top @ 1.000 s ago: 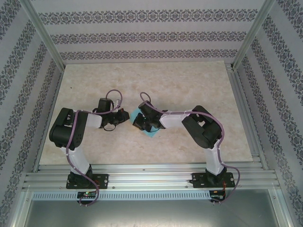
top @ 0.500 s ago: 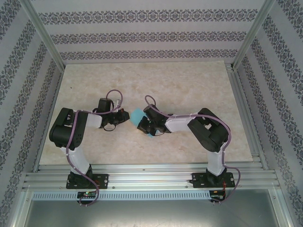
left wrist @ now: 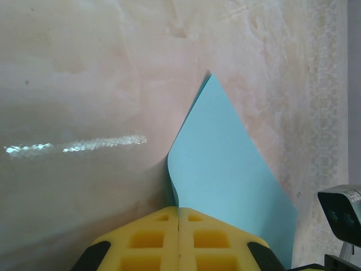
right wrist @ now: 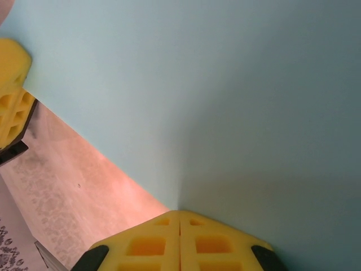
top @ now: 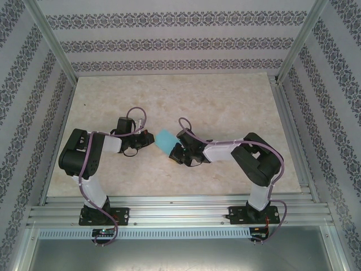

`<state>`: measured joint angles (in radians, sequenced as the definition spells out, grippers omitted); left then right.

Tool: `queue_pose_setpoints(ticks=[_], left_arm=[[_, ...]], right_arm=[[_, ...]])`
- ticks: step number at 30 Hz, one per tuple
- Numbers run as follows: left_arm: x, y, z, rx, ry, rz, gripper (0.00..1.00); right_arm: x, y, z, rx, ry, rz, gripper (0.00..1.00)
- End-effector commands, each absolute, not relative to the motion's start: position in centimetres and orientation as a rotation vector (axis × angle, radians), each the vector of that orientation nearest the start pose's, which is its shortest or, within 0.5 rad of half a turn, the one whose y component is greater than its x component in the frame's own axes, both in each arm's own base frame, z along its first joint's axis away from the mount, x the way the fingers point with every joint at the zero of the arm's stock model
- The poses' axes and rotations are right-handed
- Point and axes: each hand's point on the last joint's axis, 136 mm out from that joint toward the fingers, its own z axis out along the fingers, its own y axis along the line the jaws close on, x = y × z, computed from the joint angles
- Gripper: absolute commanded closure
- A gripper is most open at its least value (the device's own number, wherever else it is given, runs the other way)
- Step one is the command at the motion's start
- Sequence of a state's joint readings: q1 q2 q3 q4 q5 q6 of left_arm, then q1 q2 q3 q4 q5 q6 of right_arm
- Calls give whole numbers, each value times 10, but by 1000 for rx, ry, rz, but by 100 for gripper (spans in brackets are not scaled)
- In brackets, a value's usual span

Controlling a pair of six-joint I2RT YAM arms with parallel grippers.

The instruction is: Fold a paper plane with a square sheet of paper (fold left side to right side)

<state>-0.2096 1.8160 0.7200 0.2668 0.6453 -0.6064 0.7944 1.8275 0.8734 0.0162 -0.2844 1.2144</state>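
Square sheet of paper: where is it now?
Top view: the square sheet of paper is near the middle of the table, gripped by the left end effector on its left and pressed by the sliding right end effector on its right.

The square sheet of paper [top: 165, 139] sits between the left end effector [top: 150, 137] and the right end effector [top: 174, 153], touching both.

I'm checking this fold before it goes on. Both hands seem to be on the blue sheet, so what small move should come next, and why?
Probably the right hand should keep sliding along the fold to press the crease. Both hands are shut and on the sheet, which lies folded between them, its left side already laid over its right.
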Motion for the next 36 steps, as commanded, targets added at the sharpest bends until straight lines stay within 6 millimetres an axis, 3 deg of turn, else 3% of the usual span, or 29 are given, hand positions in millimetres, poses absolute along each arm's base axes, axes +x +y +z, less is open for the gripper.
queue_pose_setpoints(ticks=[1,10,18,24,27,30,36], left_arm=[[363,-170,4,-202,2528,-1048,100],[364,-170,4,-197,2530,-1048,100],[364,-170,2,-197,2532,-1049,100],[365,-172,3,-190,2527,-1058,100],[366,-174,2,-197,2521,-1079,100],[366,-175,2,-195,2520,-1085,100],[364,-173,-2,-187,2536,-1067,100]], right_arm=[[222,279,-27,594,3003,710,94],[206,249,-30,618,3028,630,94],[200,243,-25,560,3053,591,94],[246,260,44,392,2918,623,93],[259,277,59,348,2898,655,93],[266,296,58,318,2903,679,93],[265,329,32,286,2956,710,93]])
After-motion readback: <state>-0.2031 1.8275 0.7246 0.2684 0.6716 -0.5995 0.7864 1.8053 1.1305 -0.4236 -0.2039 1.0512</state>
